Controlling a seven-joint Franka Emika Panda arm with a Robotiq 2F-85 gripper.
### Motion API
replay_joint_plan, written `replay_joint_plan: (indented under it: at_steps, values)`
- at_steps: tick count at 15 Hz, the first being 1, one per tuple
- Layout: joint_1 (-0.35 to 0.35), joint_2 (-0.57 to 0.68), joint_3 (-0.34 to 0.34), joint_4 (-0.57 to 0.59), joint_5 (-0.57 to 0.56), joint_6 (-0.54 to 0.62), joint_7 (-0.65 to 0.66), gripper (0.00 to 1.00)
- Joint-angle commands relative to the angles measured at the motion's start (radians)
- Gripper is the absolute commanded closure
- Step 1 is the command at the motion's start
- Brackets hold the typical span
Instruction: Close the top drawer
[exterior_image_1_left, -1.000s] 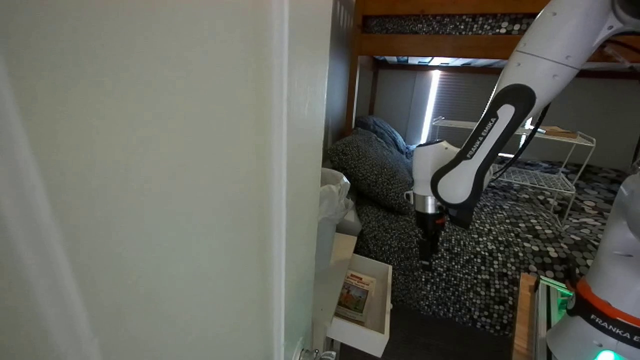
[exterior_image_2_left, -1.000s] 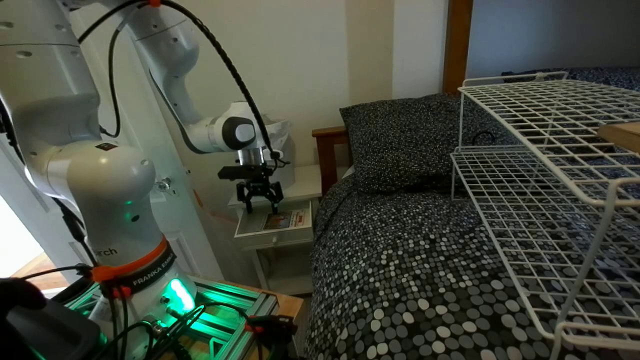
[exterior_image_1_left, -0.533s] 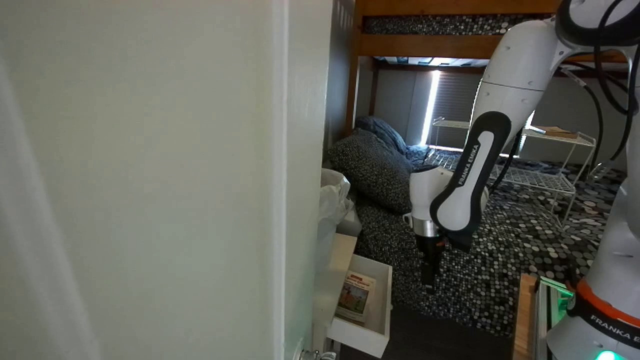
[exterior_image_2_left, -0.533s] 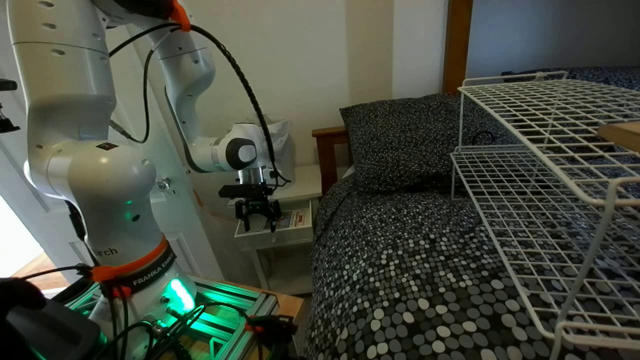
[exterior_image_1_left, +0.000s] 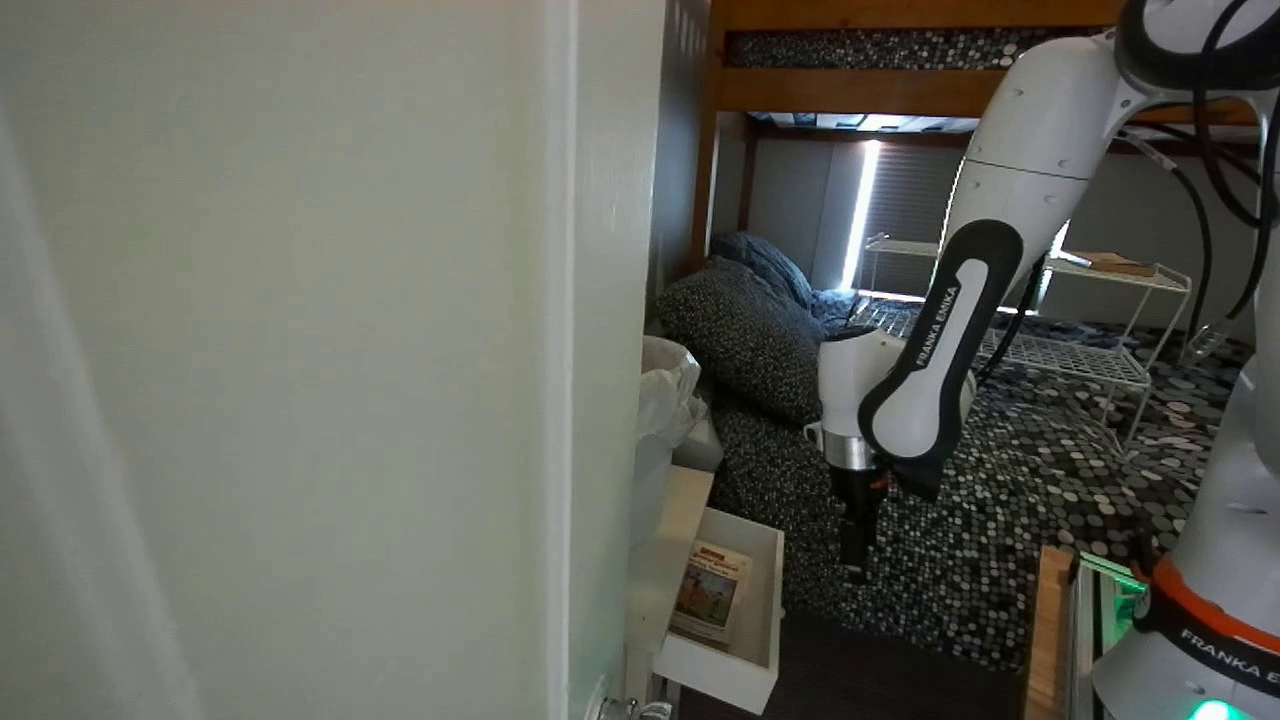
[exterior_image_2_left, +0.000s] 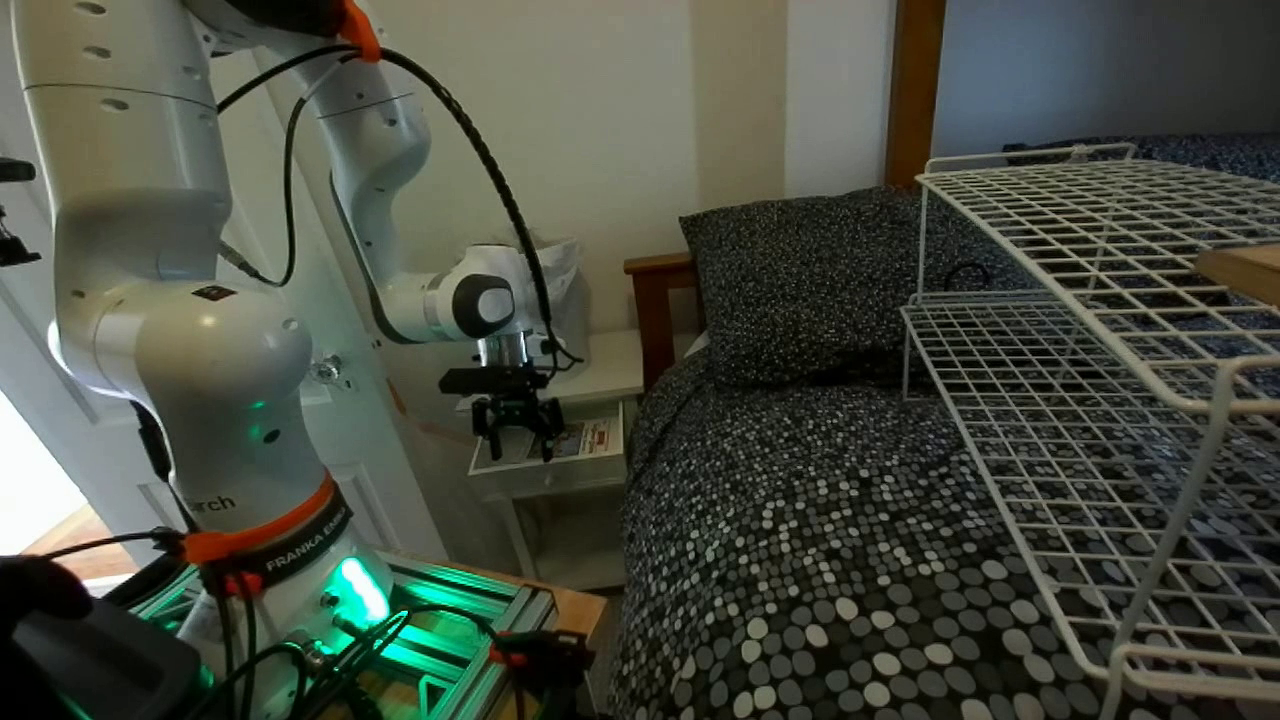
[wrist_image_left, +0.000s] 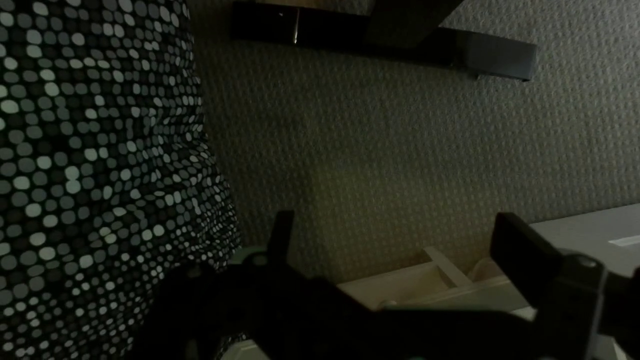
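Observation:
The top drawer is white and stands pulled out of a narrow pale drawer unit. In both exterior views (exterior_image_1_left: 715, 675) (exterior_image_2_left: 590, 472) its open inside holds books, and its front has a small knob. My gripper (exterior_image_2_left: 521, 452) is open and empty. In an exterior view (exterior_image_1_left: 853, 570) it hangs fingers-down beyond the drawer front, apart from it and a little higher. It covers part of the drawer opening in an exterior view. In the dark wrist view the drawer front (wrist_image_left: 482, 297) shows partly between the spread fingers (wrist_image_left: 395, 220); the gripper body hides the rest.
A bed with dotted bedding (exterior_image_2_left: 800, 560) stands beside the drawer unit. A white bag (exterior_image_1_left: 668, 390) sits on top of the unit. A white wire rack (exterior_image_2_left: 1060, 400) stands on the bed. A door (exterior_image_1_left: 300, 360) stands close to the unit.
My gripper has come down from above the drawer to lower in front of it. Over the last half second it has barely moved. The drawer has not moved.

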Motion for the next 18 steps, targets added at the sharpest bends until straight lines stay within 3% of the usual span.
replay_joint_plan:
  at_steps: [1, 9, 11, 18]
  values:
    - [0.003, 0.124, -0.001, 0.071, -0.007, 0.02, 0.006, 0.0]
    - [-0.018, 0.391, 0.029, 0.215, 0.002, 0.081, -0.034, 0.0]
    - [-0.043, 0.425, 0.062, 0.225, -0.004, 0.103, -0.085, 0.0]
    - [-0.022, 0.496, 0.044, 0.227, -0.061, 0.33, -0.153, 0.0]
